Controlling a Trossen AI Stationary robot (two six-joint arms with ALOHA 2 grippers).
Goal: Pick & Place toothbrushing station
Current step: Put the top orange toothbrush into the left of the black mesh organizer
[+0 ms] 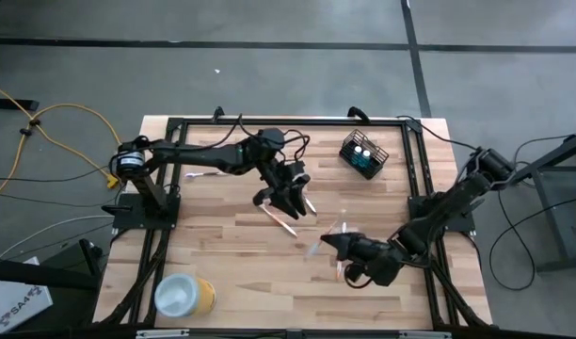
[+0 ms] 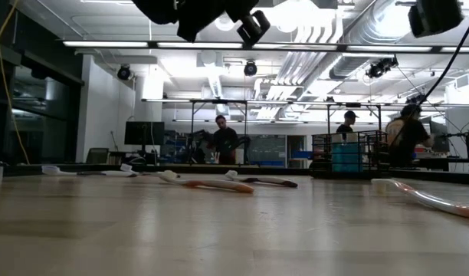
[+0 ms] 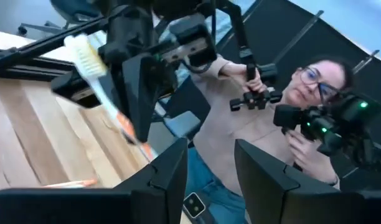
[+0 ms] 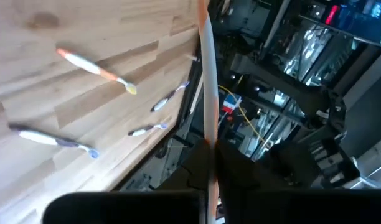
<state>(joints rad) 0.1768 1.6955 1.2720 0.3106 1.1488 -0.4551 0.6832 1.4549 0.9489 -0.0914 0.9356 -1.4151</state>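
Right gripper (image 1: 333, 243) is clamped on a toothbrush (image 4: 207, 93), held well above the table (image 1: 222, 301), just right of its middle; in its wrist view the pale orange handle runs straight out from the closed fingers. Left gripper (image 1: 286, 201) hangs over the table's middle, fingers (image 3: 169, 177) apart, nothing between them. Its wrist view looks at the right gripper's brush, white bristle head up, and at a person beyond the table

Loose brushes: one just under the left gripper (image 1: 286, 226), others strewn on the wood in the right wrist view (image 4: 97, 68) (image 4: 50, 140). The black mesh holder (image 1: 364, 156) stands at the far right, well apart from both grippers, blue tubes inside

Risks, my read:
- looks like a handover setup; if left closes off-centre on the thin handle, the brush twists or drops
- right releasing before left has grip = brush back on table
- long brush held by one end swings, may catch the holder's rim on insertion
- holder is light, a nudge tips it
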